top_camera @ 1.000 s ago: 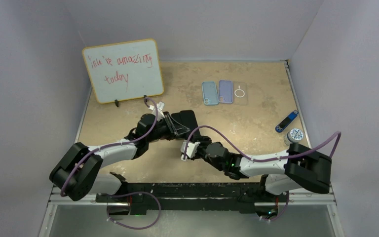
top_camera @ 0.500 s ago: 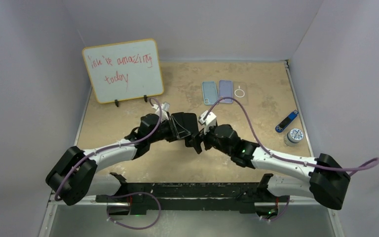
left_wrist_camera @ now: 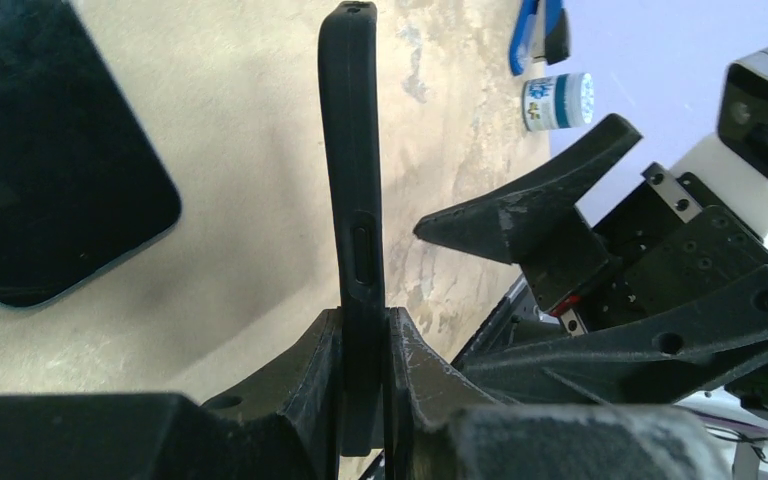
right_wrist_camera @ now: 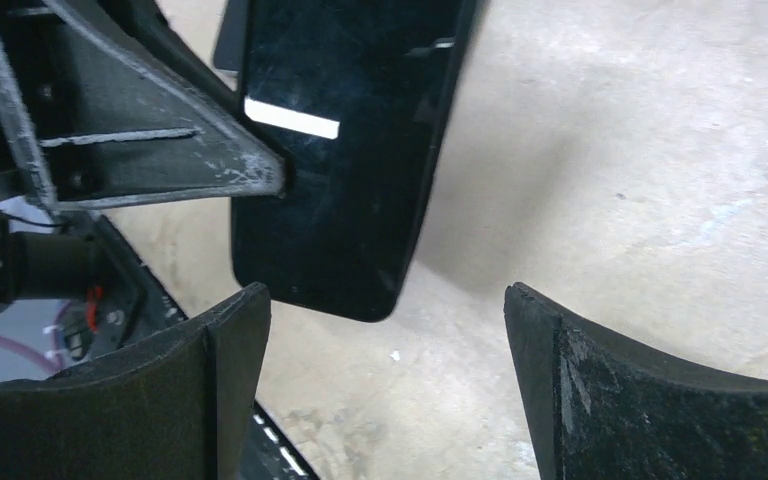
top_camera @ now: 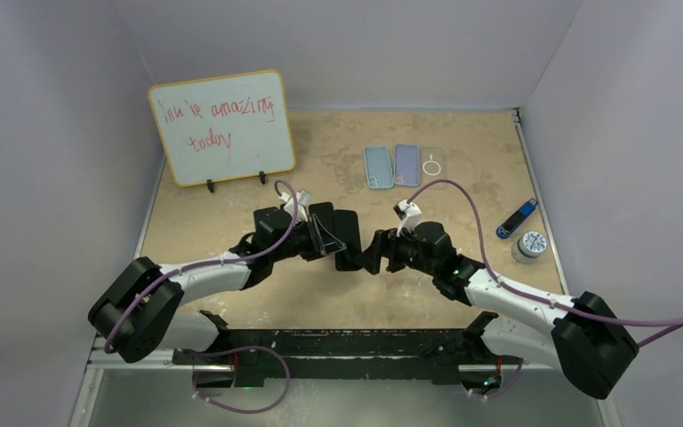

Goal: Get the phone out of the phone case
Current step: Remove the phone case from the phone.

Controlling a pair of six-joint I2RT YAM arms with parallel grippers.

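Grip stage: your left gripper (left_wrist_camera: 362,325) is clamped on the phone case (left_wrist_camera: 350,150), held tilted, broad side up.
Right gripper (right_wrist_camera: 385,300) gapes near the phone (right_wrist_camera: 350,150); next you likely pinch its free end.

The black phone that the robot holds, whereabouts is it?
The black phone is mid-table in the top view, clamped in the left gripper, with the open right gripper close on its right.

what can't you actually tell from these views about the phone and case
Whether a phone sits in the black case: the left wrist view shows it edge-on only.
Its lower end: hidden inside the left gripper, left wrist view.
Dark flat device: cut off by the left wrist frame's edge.
Round tub label: too small, top view.
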